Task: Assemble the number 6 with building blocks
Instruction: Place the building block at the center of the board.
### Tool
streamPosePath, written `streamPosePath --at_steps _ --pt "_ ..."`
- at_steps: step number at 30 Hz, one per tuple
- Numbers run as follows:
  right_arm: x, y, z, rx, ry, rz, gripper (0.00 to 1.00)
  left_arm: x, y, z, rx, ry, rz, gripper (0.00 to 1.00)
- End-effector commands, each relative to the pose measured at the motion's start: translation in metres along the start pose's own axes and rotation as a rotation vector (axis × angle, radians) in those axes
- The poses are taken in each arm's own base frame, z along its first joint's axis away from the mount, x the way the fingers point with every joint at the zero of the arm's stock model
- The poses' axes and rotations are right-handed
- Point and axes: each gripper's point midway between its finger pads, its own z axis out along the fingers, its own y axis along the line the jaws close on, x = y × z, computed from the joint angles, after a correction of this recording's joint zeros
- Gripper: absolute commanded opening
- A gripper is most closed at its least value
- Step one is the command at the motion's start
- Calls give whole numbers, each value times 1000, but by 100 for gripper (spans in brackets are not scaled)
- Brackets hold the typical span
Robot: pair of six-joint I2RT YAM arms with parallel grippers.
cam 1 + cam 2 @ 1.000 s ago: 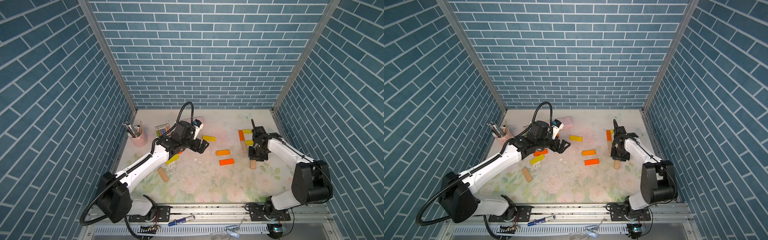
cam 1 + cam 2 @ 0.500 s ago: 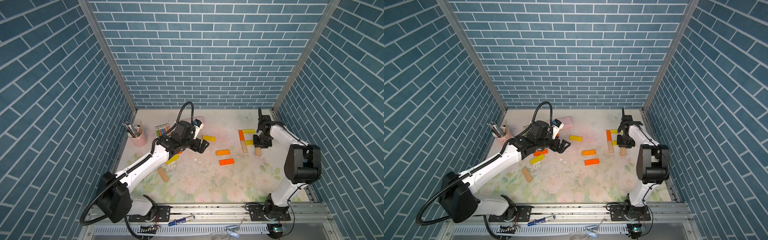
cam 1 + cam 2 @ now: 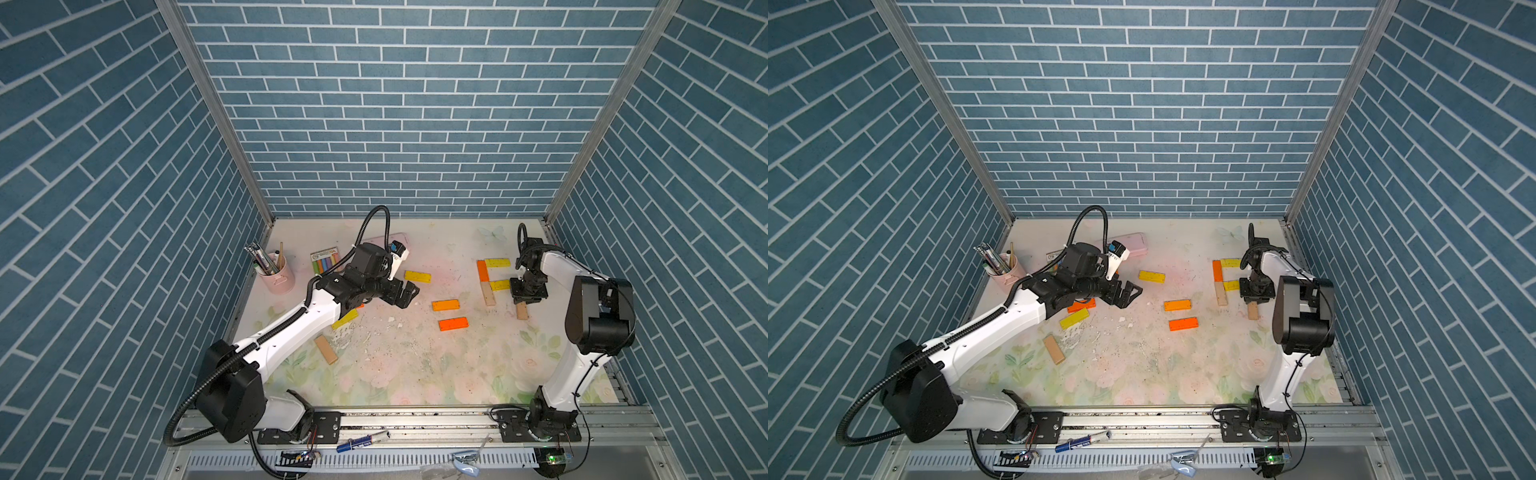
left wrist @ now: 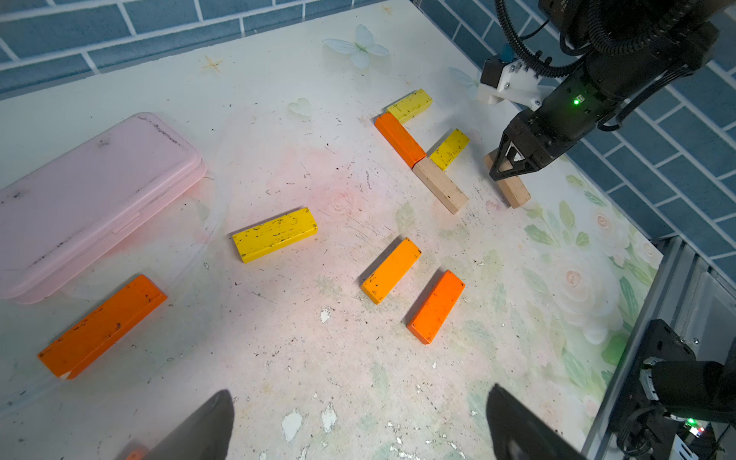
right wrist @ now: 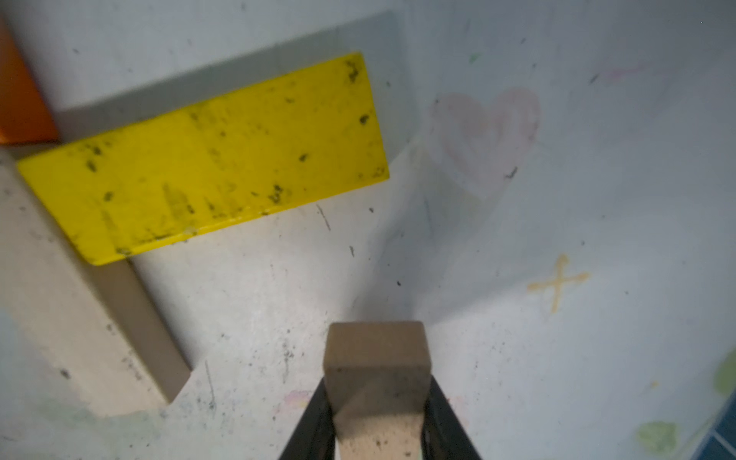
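Observation:
At the back right, an orange block [image 3: 482, 270], two yellow blocks [image 3: 497, 262] [image 3: 499, 285] and a tan block [image 3: 488, 294] lie joined in an F-like figure. Just right of it my right gripper [image 3: 528, 296] is shut on another tan block [image 3: 522, 309], held low and pointing front to back; the right wrist view shows its end [image 5: 377, 358] between the fingers, near the lower yellow block [image 5: 207, 159]. My left gripper [image 3: 405, 293] hangs open and empty mid-table. Loose blocks lie around it: yellow [image 3: 417, 276], amber [image 3: 446, 305], orange [image 3: 453, 324], yellow [image 3: 345, 320], tan [image 3: 325, 350].
A pink case [image 3: 1133, 243] lies at the back behind the left wrist. A chalk pack [image 3: 325, 263] and a pink cup of pens [image 3: 277, 276] stand at the back left. Brick walls enclose three sides, and the right wall runs close to the right arm.
The right gripper carried the tan block rightward and toward the back, then came forward a little beside the figure. The left arm has not moved.

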Motion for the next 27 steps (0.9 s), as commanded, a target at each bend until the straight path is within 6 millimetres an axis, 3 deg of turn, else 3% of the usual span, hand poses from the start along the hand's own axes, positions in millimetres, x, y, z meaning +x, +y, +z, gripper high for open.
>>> streamPosePath --at_steps 1,6,10,12,15,17,21,27 --pt "-1 -2 6 13 29 -58 31 7 -4 7 21 16 8 99" --pt "-1 2 6 -11 29 -48 43 8 -3 7 17 20 10 99" --pt "-12 5 -23 -38 -33 -39 57 9 -2 8 11 22 17 99" --pt "-22 0 -41 -26 -80 -7 58 10 -2 10 11 29 15 99" --pt "-36 -5 -59 -47 -152 68 54 10 -2 9 9 33 19 99" --pt "-47 -5 -61 -63 -195 115 47 10 -2 8 8 31 25 99" --pt "-63 -13 -39 -51 -188 199 29 10 -1 9 4 34 27 99" --pt "-84 -16 -20 -99 -205 266 23 10 1 9 -6 37 35 99"
